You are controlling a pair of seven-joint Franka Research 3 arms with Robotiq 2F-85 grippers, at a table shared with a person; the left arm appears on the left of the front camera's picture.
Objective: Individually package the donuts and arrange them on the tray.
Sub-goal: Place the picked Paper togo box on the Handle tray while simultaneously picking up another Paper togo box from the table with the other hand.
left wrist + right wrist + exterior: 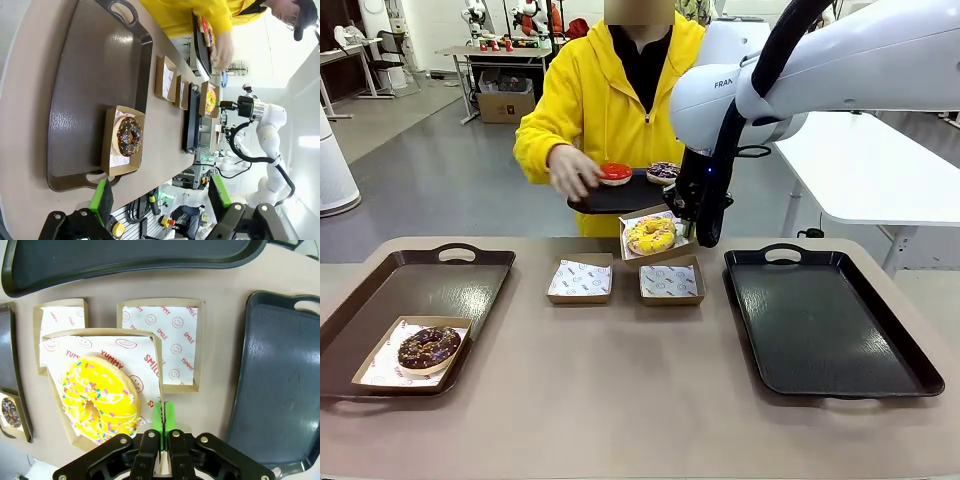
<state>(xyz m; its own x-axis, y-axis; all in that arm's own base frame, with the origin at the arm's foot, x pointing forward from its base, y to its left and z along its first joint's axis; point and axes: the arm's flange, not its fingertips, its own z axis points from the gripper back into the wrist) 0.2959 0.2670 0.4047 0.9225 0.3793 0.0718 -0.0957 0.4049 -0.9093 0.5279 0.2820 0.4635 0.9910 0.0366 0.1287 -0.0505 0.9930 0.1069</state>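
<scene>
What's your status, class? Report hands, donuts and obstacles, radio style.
Left hand open, off to the side of left tray with chocolate donut. Right hand shut on box holding yellow donut, off the table. Two lined boxes beneath it.

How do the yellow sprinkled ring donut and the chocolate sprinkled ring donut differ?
The yellow sprinkled ring donut has bright yellow icing; the chocolate sprinkled ring donut is dark brown. The yellow one's box is lifted and tilted, its edge pinched by the right pincer; the chocolate one's box lies flat on the brown plastic tray. Both sit in paper-lined cardboard boxes.
</scene>
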